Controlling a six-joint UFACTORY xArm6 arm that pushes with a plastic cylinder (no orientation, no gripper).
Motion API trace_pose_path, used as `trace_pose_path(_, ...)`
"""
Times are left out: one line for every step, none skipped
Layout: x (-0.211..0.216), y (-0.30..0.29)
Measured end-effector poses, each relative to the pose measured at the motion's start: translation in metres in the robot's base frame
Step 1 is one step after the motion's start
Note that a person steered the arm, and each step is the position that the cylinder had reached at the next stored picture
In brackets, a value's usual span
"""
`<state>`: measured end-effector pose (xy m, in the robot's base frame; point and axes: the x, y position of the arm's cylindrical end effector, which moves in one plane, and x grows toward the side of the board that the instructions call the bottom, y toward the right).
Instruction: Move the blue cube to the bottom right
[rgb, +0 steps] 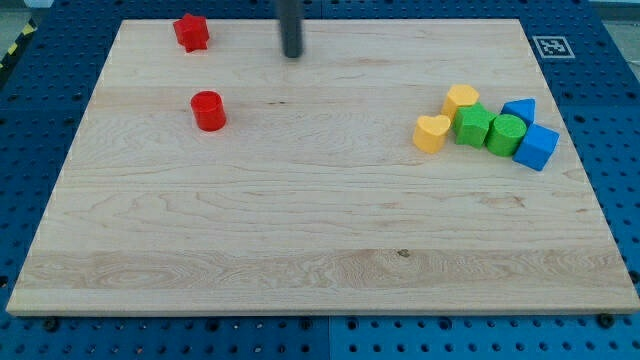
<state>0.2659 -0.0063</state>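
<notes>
The blue cube (537, 147) lies at the view's right, at the right end of a tight cluster of blocks. It touches a green cylinder (505, 134) on its left. A blue triangular block (520, 111) sits just above it. My tip (292, 54) is near the view's top centre, far to the left of the blue cube and touching no block.
The cluster also holds a green block (472, 126), a yellow heart (432, 133) and a yellow block (461, 99). A red star-shaped block (190, 32) sits at top left, a red cylinder (208, 110) below it. The wooden board (320, 250) ends near the cluster's right.
</notes>
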Motion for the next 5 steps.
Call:
trace_pose_path(0.024,0.085)
trace_pose_path(0.058,0.169)
trace_pose_path(0.063,0.206)
trace_pose_path(0.075,0.218)
trace_pose_path(0.101,0.243)
